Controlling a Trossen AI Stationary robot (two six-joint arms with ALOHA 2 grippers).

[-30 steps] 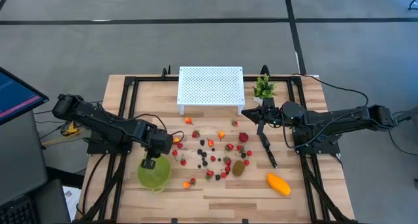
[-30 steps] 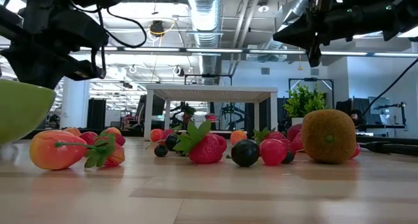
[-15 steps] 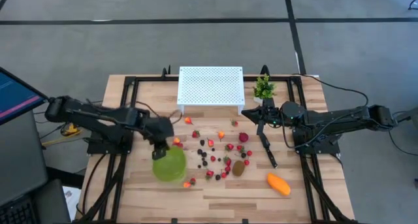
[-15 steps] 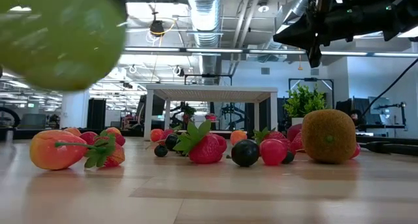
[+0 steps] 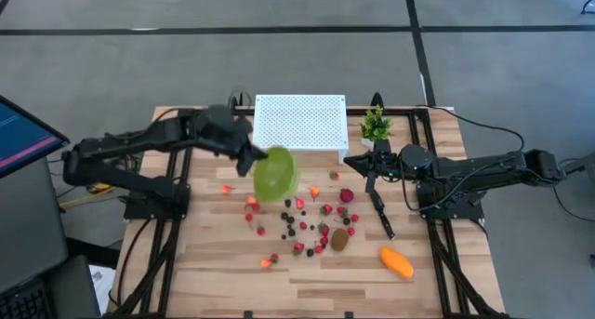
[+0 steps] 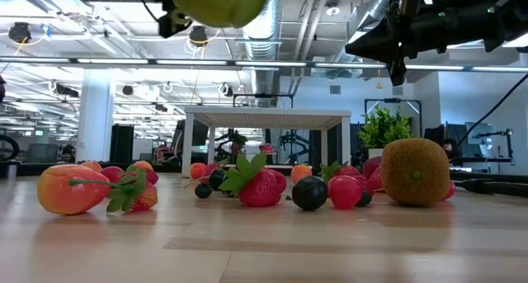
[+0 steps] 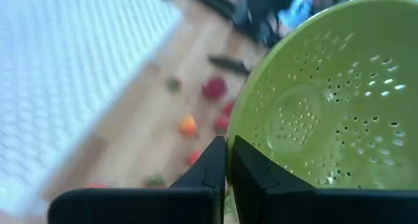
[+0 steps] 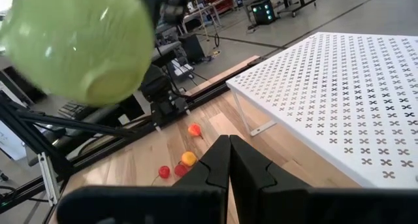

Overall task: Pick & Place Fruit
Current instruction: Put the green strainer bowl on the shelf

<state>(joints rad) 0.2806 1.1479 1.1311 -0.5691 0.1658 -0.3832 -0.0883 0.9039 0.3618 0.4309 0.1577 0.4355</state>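
High view: left gripper [image 5: 253, 159], clamping green colander [image 5: 276, 174], swung up from table front.

A perforated stand [image 5: 299, 124] is set at the table's [image 5: 465, 272] back edge, near the middle, with a potted plant [image 5: 376, 126] just beside it on the right. A colander [image 5: 275, 173] is held up in the air in front of the stand's left end. Berries [image 5: 307, 221] are scattered over the table's middle, a kiwi [image 5: 340, 239] among them. A knife [image 5: 379, 210] is laid to their right, and a mango [image 5: 396, 261] sits nearer the front right corner.
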